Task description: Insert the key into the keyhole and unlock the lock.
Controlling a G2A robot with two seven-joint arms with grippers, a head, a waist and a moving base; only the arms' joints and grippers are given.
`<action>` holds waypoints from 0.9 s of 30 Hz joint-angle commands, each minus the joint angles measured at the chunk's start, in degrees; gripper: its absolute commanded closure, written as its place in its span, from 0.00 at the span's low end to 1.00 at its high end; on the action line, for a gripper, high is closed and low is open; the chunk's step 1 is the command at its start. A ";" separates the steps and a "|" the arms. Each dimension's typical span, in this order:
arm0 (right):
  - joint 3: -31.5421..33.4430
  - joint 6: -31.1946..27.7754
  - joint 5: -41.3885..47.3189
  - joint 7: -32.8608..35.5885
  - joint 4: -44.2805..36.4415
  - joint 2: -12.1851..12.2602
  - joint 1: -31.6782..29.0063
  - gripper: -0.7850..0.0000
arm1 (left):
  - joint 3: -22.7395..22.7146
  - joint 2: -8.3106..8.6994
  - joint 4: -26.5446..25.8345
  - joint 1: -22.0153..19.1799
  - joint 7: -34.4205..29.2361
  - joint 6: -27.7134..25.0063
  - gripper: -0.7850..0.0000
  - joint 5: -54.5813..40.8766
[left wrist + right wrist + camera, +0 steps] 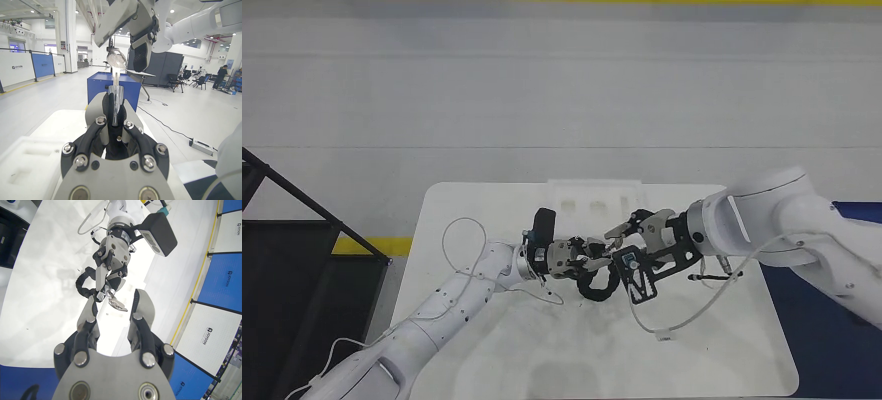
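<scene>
Your left gripper is clamped on the lock, its fingers closed against the sides of the chrome cylinder, and it holds the lock up above the middle of the worktop. Your right gripper faces it with its fingers spread apart, one on each side of the key and clear of it on both sides.

Look at what is around. The lock's black cable loops out from the cylinder and hangs below the left gripper, beside one right finger. A white foam tray with recesses lies at the worktop's far edge, near both grippers. A blue cabinet stands on the floor beyond the worktop. Nothing sits between the right fingers and the key's head.

The key's blade is already in the keyhole at the end of the cylinder. Its long axis runs in line with the cylinder, and the head sticks out toward the right gripper. From above, that line runs across the worktop from one arm to the other. The flat of the head faces the left wrist camera.
</scene>
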 commanded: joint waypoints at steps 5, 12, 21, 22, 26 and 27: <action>-2.36 0.00 -2.99 -4.63 1.45 0.31 1.41 0.61 | 0.31 0.22 -0.65 -0.10 0.00 0.00 1.00 -0.39; -4.38 0.00 -4.45 -8.40 2.51 0.42 2.76 1.00 | 0.50 0.39 -1.16 -0.09 0.00 0.00 1.00 -0.28; -4.84 0.00 0.09 -9.21 4.66 0.74 2.86 1.00 | 0.51 0.43 -1.49 0.11 0.01 0.01 1.00 -0.08; -4.73 0.24 1.39 -8.76 5.21 0.77 2.68 1.00 | 0.44 0.43 -1.52 0.12 0.06 0.07 1.00 0.13; -4.74 2.01 8.73 -6.43 5.84 0.81 1.87 1.00 | 0.00 0.52 -1.93 0.41 0.82 0.83 1.00 1.19; -4.67 2.92 10.66 -6.12 6.21 0.82 1.61 1.00 | -0.12 0.58 -2.20 0.56 1.15 1.15 1.00 1.80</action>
